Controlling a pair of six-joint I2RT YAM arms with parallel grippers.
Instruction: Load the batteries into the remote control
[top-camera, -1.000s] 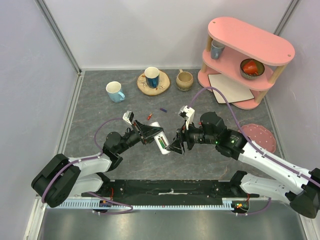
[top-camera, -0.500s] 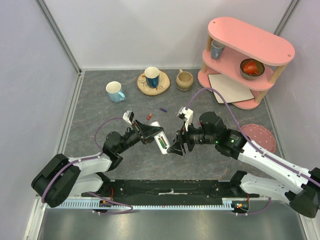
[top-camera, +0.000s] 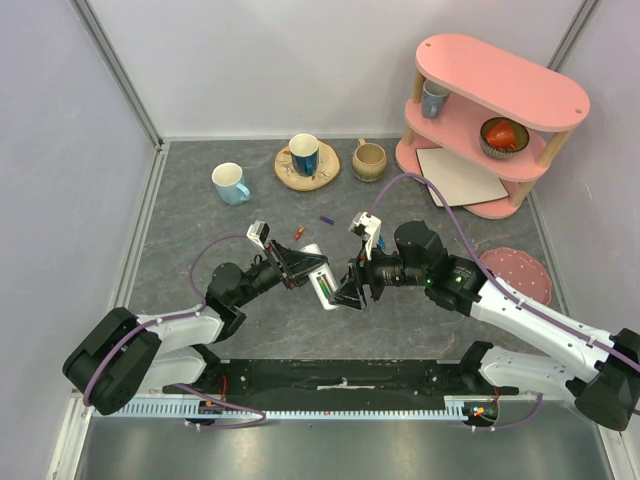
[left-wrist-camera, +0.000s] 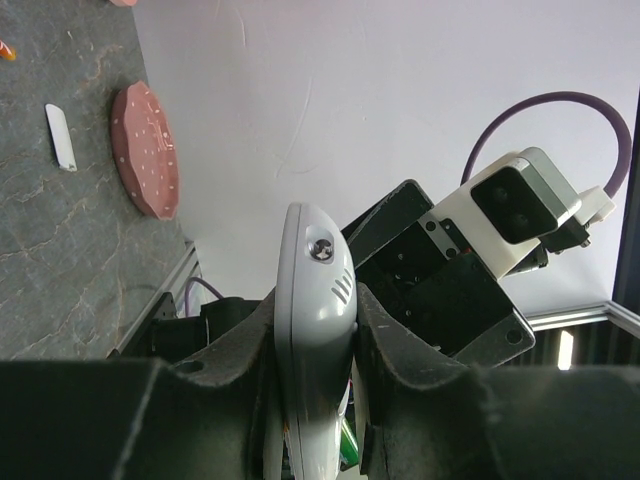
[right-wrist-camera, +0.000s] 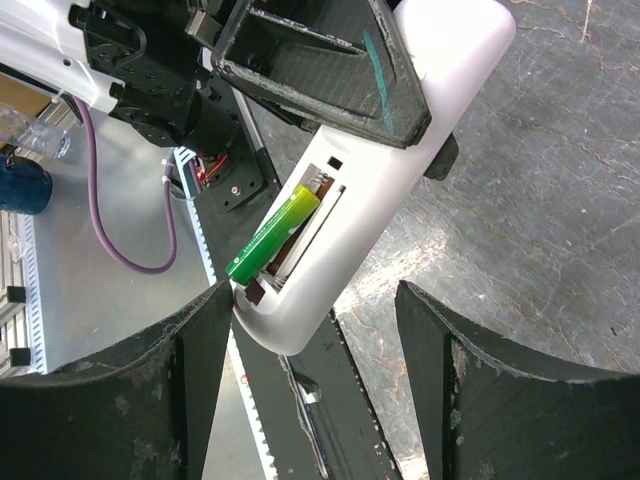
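Observation:
My left gripper (top-camera: 300, 267) is shut on the white remote control (top-camera: 320, 277) and holds it tilted above the table, slot side facing the right arm. In the left wrist view the remote (left-wrist-camera: 313, 300) stands clamped between the fingers. In the right wrist view the remote (right-wrist-camera: 410, 170) shows its open slot with a green battery (right-wrist-camera: 272, 236) lying in it. My right gripper (right-wrist-camera: 315, 370) is open around the remote's lower end, its left finger (right-wrist-camera: 190, 345) touching that end; it also shows from above (top-camera: 350, 292). A red battery (top-camera: 297, 233) and a blue-purple battery (top-camera: 326, 219) lie on the table behind. No dark grey battery shows.
A blue mug (top-camera: 230, 183), a cup on a wooden saucer (top-camera: 304, 155) and a tan mug (top-camera: 368, 160) stand at the back. A pink shelf (top-camera: 495, 120) fills the back right. A pink coaster (top-camera: 525, 272) lies right, with a small white strip (left-wrist-camera: 61, 137) near it.
My right gripper has moved a little left and closer to the remote's lower end. The left gripper and remote have hardly moved.

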